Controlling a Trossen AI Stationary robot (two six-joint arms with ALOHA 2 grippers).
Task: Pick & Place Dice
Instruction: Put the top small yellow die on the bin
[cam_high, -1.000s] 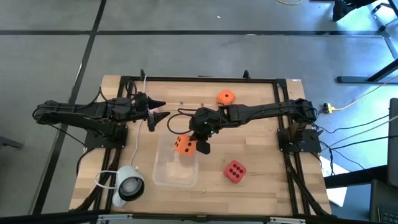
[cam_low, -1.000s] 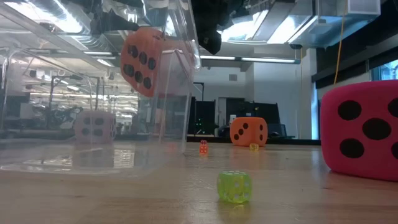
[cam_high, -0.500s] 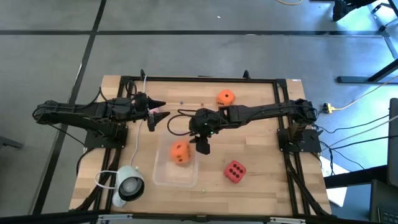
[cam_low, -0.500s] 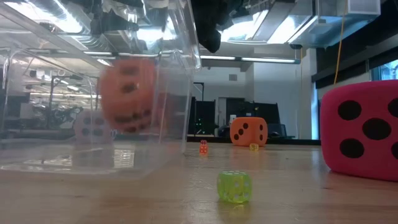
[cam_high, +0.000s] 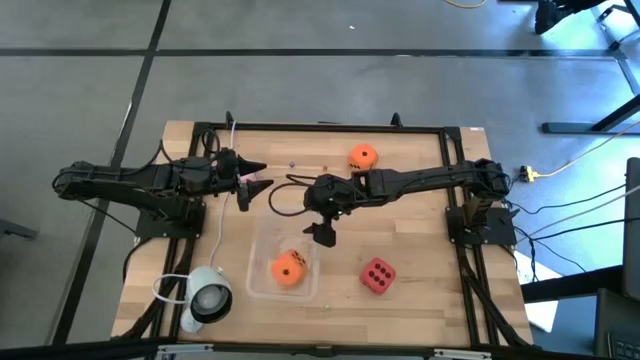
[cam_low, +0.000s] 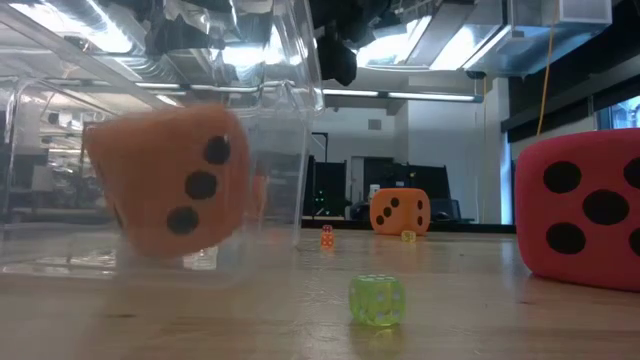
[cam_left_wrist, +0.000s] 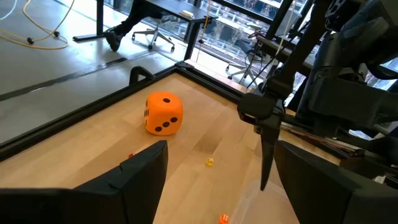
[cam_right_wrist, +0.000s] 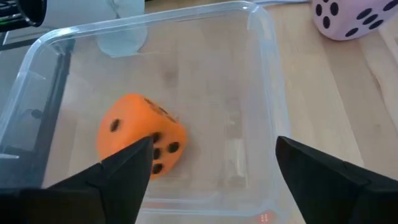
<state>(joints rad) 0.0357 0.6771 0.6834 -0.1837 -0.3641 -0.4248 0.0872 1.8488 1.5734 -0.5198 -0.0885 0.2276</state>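
One orange die (cam_high: 289, 268) (cam_right_wrist: 140, 142) lies inside the clear plastic container (cam_high: 262, 285), toward its near end; it is blurred and tilted in the low view (cam_low: 170, 195). My right gripper (cam_high: 322, 232) (cam_right_wrist: 211, 180) hangs open above the container's far right part, fingers slanting down, touching nothing. A second orange die (cam_high: 362, 155) (cam_left_wrist: 163, 113) rests on the table near the far edge. The red die (cam_high: 377, 275) (cam_low: 585, 210) sits to the right of the container. My left gripper (cam_high: 252, 186) (cam_left_wrist: 214, 186) waits open over the table's far left part.
A white camera (cam_high: 207, 297) stands at the near left corner. Tiny dice lie on the wood: a green one (cam_low: 377, 300) near the front, others (cam_left_wrist: 209, 162) farther back. A dark frame (cam_high: 320, 127) runs along the table's edges. The container's walls (cam_right_wrist: 273, 106) stand below my right fingers.
My right gripper has opened and let go of the orange die while staying in place. The die has fallen from between the fingers into the container and tumbled toward its near end.
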